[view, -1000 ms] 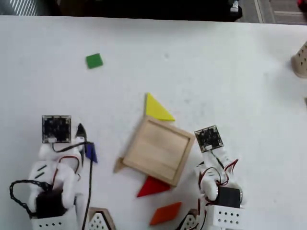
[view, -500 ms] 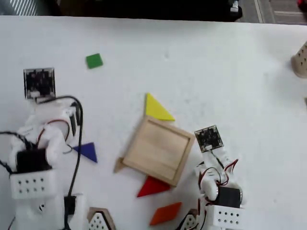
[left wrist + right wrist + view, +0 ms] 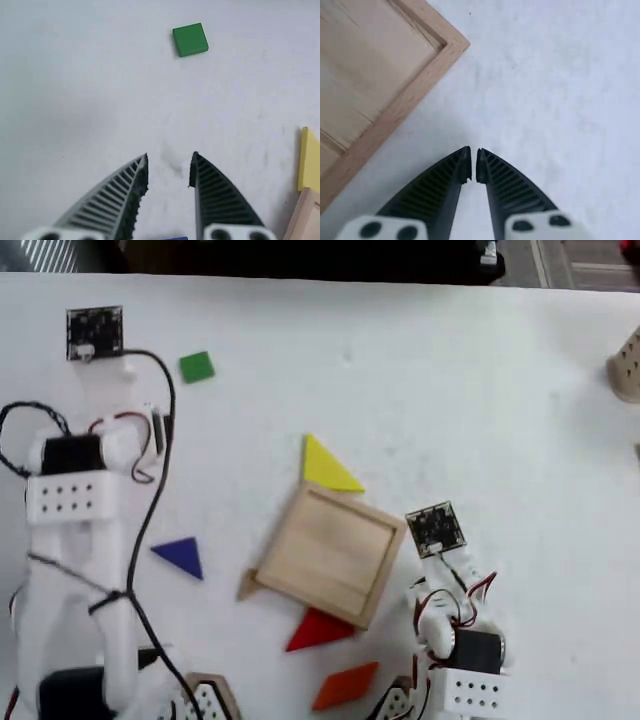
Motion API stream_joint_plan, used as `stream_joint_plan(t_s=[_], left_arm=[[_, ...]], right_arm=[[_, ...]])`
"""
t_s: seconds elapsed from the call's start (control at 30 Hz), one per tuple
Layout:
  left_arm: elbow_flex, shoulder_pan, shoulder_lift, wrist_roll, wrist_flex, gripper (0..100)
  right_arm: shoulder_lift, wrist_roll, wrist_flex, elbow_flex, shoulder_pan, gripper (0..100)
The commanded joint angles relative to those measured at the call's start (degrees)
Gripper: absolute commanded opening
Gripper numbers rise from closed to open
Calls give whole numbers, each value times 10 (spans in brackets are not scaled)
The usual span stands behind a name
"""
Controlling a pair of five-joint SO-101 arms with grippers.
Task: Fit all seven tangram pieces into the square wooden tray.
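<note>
**A:** What are the left fingers (image 3: 122, 197) up to?

**B:** Spread apart, gripping nothing, over bare tabletop (image 3: 480, 390). The green square (image 3: 190, 40) sits well apart from them. The right fingers (image 3: 437, 192) are pretty much together, just beside a corner of the tray (image 3: 395, 107).

**A:** And the pieces?

**B:** The ones I can see lie outside the tray. The yellow triangle (image 3: 325, 468) touches it at 12 o'clock, the red triangle (image 3: 318, 630) is at 6, and the orange piece (image 3: 346, 685) is past that. The blue triangle (image 3: 180, 557) is at 9 and the green square is way off at 11.

wooden tray (image 3: 335, 550): one
triangles: three: yellow triangle (image 3: 326, 468), blue triangle (image 3: 181, 557), red triangle (image 3: 318, 629)
green square (image 3: 197, 366): one
orange parallelogram (image 3: 346, 685): one
tan piece (image 3: 246, 586): one
</note>
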Motion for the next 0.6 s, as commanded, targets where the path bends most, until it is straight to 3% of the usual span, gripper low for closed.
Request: stream_joint_plan(t_s=[0.0, 0.17, 0.57], left_arm=[[-100, 15, 77, 25, 2, 157], [-173, 15, 177, 30, -19, 157], [-305, 15, 401, 31, -191, 157]], right_arm=[[-7, -6, 1, 5, 2, 29], [-7, -6, 1, 5, 2, 29], [-7, -6, 1, 5, 2, 29]])
